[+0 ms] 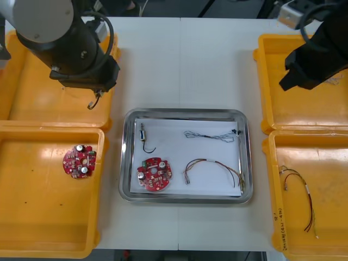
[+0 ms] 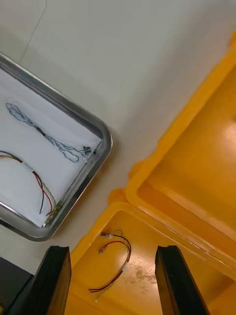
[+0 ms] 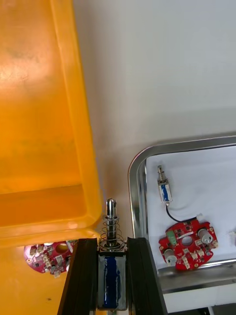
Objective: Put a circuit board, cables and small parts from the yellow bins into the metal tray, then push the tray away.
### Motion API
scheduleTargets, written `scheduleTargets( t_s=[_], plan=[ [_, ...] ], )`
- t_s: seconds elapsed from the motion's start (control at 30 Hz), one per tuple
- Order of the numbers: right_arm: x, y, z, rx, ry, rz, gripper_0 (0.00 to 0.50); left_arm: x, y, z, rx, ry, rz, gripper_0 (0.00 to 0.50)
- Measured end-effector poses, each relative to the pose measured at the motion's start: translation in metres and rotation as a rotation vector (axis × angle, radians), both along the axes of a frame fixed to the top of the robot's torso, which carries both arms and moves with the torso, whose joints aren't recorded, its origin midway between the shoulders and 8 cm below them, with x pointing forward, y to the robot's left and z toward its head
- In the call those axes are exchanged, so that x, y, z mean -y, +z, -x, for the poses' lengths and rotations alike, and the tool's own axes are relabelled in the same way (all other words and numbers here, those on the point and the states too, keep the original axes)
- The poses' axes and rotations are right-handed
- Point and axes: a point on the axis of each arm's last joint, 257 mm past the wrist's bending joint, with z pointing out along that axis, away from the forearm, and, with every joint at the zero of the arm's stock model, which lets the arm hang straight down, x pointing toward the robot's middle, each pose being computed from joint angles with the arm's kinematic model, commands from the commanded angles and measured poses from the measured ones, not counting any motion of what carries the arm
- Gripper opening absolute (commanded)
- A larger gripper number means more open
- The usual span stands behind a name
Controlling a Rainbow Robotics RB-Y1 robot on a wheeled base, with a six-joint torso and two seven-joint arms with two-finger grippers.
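My left gripper [image 3: 112,243] is shut on a small metal part [image 3: 111,231] with a spring and plunger, held above the table between the far left yellow bin [image 3: 44,123] and the metal tray [image 3: 136,177]. In the front view that part [image 1: 94,101] hangs under the left arm. The white-lined tray [image 1: 185,113] holds a red circuit board [image 1: 154,174], another small metal part [image 1: 143,135], a blue and white cable [image 1: 209,136] and a red and yellow cable [image 1: 212,166]. My right gripper [image 2: 114,252] is open over the right bins.
The near left bin [image 1: 32,217] holds a second circuit board [image 1: 80,161]. A red and yellow cable [image 1: 300,196] lies in the near right bin [image 1: 326,157]. The far right bin [image 1: 304,109] sits under the right arm. Bare table surrounds the tray.
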Motion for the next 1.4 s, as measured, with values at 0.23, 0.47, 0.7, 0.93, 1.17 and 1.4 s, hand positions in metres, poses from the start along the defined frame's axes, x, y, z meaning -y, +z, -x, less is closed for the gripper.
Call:
scheduleTargets(
  t_s=[0.23, 0.47, 0.7, 0.93, 1.17, 1.4],
  plan=[
    [0.065, 0.019, 0.008, 0.062, -0.195, -0.093, 0.5, 0.023, -0.017, -0.002, 0.011, 0.012, -0.002, 0.0],
    [0.121, 0.015, 0.019, 0.073, -0.344, -0.135, 0.5, 0.047, -0.029, -0.001, 0.017, 0.043, 0.025, 0.0],
    [0.155, -0.003, 0.033, 0.037, -0.442, -0.161, 0.5, 0.068, -0.048, 0.002, 0.025, 0.003, -0.006, 0.001],
    [0.182, -0.019, 0.05, 0.009, -0.521, -0.18, 0.5, 0.086, -0.063, 0.005, 0.024, 0.019, 0.019, 0.002],
    [0.207, -0.032, 0.068, -0.008, -0.594, -0.184, 0.5, 0.093, -0.084, 0.002, -0.002, 0.116, 0.066, 0.003],
    [0.214, -0.054, 0.084, -0.029, -0.625, -0.166, 0.5, 0.094, -0.101, -0.001, -0.006, 0.112, 0.05, 0.004]
  ],
)
